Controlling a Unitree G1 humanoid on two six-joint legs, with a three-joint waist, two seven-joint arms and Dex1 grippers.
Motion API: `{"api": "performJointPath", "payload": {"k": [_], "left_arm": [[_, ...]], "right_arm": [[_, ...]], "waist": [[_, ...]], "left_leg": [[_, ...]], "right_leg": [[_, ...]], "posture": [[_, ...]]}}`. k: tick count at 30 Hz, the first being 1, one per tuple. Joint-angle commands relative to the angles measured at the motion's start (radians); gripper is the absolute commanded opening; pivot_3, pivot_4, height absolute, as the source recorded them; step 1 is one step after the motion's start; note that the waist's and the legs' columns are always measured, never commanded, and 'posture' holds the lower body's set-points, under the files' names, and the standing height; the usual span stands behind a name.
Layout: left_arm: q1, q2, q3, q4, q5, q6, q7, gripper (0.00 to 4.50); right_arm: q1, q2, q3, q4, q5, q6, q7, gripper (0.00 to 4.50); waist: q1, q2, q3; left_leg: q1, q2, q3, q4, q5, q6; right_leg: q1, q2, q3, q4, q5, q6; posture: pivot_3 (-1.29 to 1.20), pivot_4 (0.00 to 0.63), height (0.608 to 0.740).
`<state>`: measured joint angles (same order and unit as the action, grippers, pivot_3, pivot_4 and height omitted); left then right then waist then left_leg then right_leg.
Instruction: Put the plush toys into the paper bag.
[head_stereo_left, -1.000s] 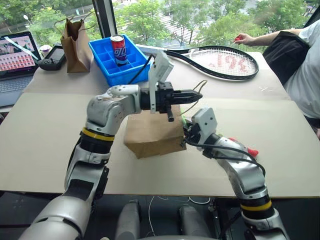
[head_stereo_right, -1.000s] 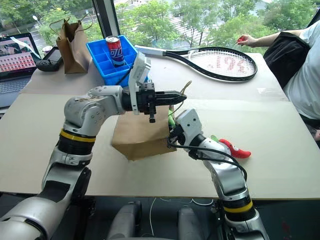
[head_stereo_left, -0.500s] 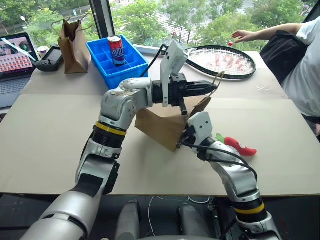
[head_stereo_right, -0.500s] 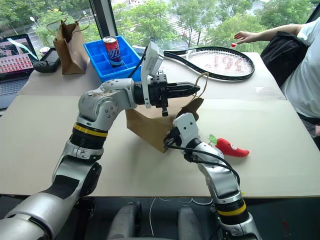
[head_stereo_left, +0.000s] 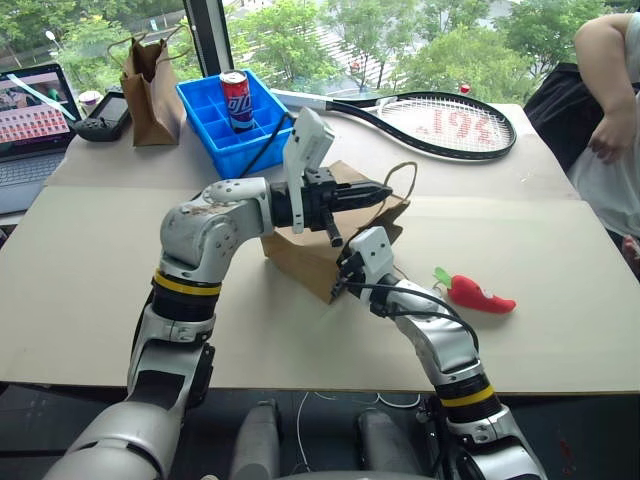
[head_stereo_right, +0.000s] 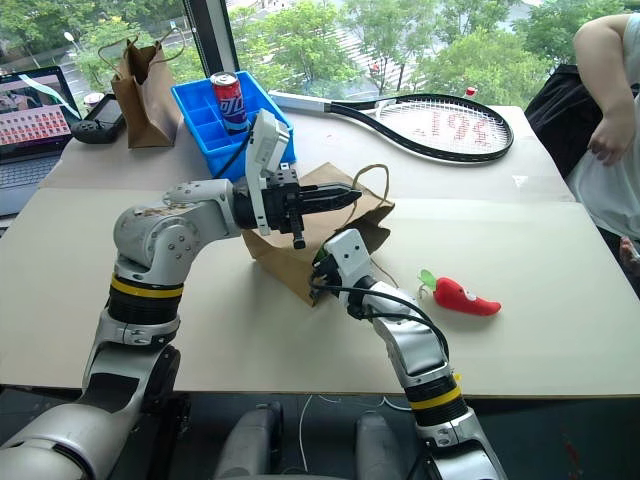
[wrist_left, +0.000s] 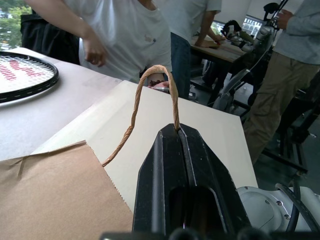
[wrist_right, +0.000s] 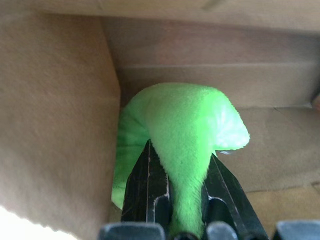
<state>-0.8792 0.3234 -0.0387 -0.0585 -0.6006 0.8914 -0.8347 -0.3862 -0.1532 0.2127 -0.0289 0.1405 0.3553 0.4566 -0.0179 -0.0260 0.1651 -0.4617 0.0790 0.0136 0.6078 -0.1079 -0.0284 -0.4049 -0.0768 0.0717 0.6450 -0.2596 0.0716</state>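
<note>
I count two plush toys: one green blob (wrist_right: 185, 135) and one red chili (head_stereo_left: 478, 293). There are two paper bags, the wide light one (head_stereo_left: 318, 252) and a narrower dark one (head_stereo_left: 152, 82). I see one blue tray (head_stereo_left: 208, 110) with one soda can (head_stereo_left: 235, 99), one tennis racket (head_stereo_left: 440, 122), one laptop (head_stereo_left: 30, 105), one handheld controller (head_stereo_left: 104, 115), and one person (head_stereo_left: 612, 130) in the eye views.
</note>
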Motion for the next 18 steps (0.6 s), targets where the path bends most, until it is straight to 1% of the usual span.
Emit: {"api": "performJointPath", "payload": {"k": [1,4,6,7,9,13,14,16,18], "left_arm": [[0.000,0.014,0.039,-0.053,-0.034,0.012,0.025,0.00],[0.002,0.017,0.047,-0.057,-0.044,0.016,0.041,0.00],[0.003,0.018,0.044,-0.058,-0.048,0.015,0.046,0.00],[0.003,0.018,0.044,-0.059,-0.050,0.014,0.049,0.00],[0.003,0.019,0.043,-0.057,-0.052,0.011,0.051,0.00],[0.007,0.025,0.036,-0.051,-0.051,0.005,0.038,0.00],[0.009,0.027,0.034,-0.050,-0.052,0.004,0.035,0.00],[0.010,0.029,0.033,-0.049,-0.052,0.003,0.030,0.00],[0.011,0.035,0.031,-0.048,-0.054,0.004,0.020,0.00]], "right_arm": [[-0.041,0.021,-0.052,0.058,0.021,-0.080,-0.002,0.05],[-0.053,0.061,-0.102,0.093,0.096,-0.078,0.028,0.05],[-0.057,0.070,-0.106,0.100,0.106,-0.074,0.040,1.07],[-0.056,0.073,-0.105,0.098,0.115,-0.069,0.050,1.33],[-0.045,0.070,-0.098,0.083,0.125,-0.058,0.070,2.02],[0.001,0.030,-0.082,0.008,0.129,-0.030,0.103,3.45],[0.014,0.017,-0.081,-0.018,0.130,-0.020,0.107,3.73],[0.030,0.000,-0.079,-0.053,0.134,-0.004,0.109,4.42],[0.061,-0.032,-0.094,-0.116,0.138,0.022,0.102,4.42]], "waist": [[0.000,0.000,0.000],[0.001,0.000,0.000],[0.000,0.000,0.000],[0.000,0.000,0.000],[0.000,0.000,0.000],[0.002,0.000,0.000],[0.002,0.000,0.000],[0.001,0.000,0.000],[0.001,0.000,0.000]], "left_leg": [[0.000,0.000,0.000,0.000,0.000,0.000],[0.000,0.000,0.000,0.000,0.000,0.000],[0.000,0.000,0.000,0.000,0.000,0.000],[0.000,0.000,0.000,-0.001,0.000,0.000],[0.000,0.000,0.000,-0.001,0.000,0.000],[0.000,0.000,0.000,-0.001,0.000,0.000],[0.000,0.000,0.000,-0.001,0.000,0.000],[0.000,0.000,0.000,-0.001,0.000,0.000],[0.000,0.000,0.000,-0.001,0.000,0.000]], "right_leg": [[0.000,0.000,0.000,0.000,0.000,0.000],[0.000,0.000,0.000,0.000,0.000,0.000],[0.000,0.000,0.000,0.000,0.000,0.000],[0.000,0.000,0.000,0.000,0.000,0.000],[0.000,0.000,0.000,0.000,0.000,0.000],[0.000,0.000,0.000,0.000,0.000,0.000],[0.000,0.000,0.000,0.000,0.000,0.000],[0.000,0.000,0.000,0.000,0.000,0.000],[0.000,0.000,0.000,0.000,0.000,0.000]], "posture": [[0.00,0.150,0.731],[0.00,0.150,0.731],[0.00,0.150,0.731],[0.00,0.150,0.731],[0.00,0.150,0.731],[0.00,0.150,0.731],[0.00,0.150,0.731],[0.00,0.150,0.731],[0.00,0.150,0.731]]}}
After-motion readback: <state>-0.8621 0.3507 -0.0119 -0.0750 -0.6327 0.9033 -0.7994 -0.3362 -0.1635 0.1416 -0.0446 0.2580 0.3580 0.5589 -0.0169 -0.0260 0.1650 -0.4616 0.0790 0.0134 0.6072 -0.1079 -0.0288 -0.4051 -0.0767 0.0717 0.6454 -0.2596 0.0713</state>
